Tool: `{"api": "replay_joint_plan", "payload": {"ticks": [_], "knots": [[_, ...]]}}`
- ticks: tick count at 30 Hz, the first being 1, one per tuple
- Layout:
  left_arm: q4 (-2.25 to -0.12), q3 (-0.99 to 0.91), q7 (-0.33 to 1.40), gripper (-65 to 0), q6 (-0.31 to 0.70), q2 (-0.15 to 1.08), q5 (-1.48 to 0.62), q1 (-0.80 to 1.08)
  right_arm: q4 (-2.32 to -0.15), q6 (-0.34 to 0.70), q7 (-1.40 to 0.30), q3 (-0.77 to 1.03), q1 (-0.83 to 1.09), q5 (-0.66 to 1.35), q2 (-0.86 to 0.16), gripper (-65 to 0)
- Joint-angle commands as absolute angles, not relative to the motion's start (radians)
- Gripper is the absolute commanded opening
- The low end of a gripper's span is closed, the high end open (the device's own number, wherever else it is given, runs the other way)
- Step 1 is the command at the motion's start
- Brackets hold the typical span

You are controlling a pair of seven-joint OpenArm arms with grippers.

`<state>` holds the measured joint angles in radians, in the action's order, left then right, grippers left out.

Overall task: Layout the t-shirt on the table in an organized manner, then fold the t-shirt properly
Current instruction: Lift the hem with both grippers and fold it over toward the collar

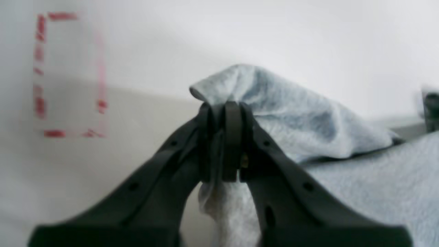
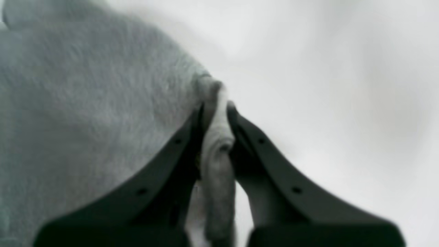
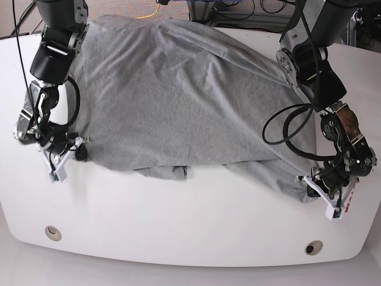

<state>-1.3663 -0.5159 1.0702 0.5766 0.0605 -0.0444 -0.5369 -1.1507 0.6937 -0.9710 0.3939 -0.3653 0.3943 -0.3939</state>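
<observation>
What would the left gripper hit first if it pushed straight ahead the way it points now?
Beyond the t-shirt fold it already pinches, the left gripper faces only bare white table; the way looks free, though depth is unclear.

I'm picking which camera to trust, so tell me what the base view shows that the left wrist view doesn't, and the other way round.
Only the base view shows the whole t-shirt spread over the table, both arms, the right gripper pinching its edge, and two round holes. Only the left wrist view shows the whole red tape outline and fabric bunched between the closed jaws up close. Both show the left gripper shut on grey cloth over the white tabletop.
</observation>
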Motion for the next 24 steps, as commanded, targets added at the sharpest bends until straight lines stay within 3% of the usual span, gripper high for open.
{"api": "replay_joint_plan", "payload": {"ticks": [1,15,24], "knots": [[-1.411,-0.513,1.056,-65.0,0.578,0.074,-0.053,-0.584,-1.179,0.698,-0.966,0.400,-0.420,0.410,-0.435,-65.0],[-1.412,-0.513,1.056,-65.0,0.578,0.097,-0.050,-0.555,-1.173,0.698,-0.969,0.401,-0.455,0.401,-0.466,-65.0],[-1.422,-0.515,1.056,-65.0,0.602,0.107,-0.050,-0.463,-1.181,0.698,-0.969,0.403,-0.361,0.410,-0.466,-65.0]]}}
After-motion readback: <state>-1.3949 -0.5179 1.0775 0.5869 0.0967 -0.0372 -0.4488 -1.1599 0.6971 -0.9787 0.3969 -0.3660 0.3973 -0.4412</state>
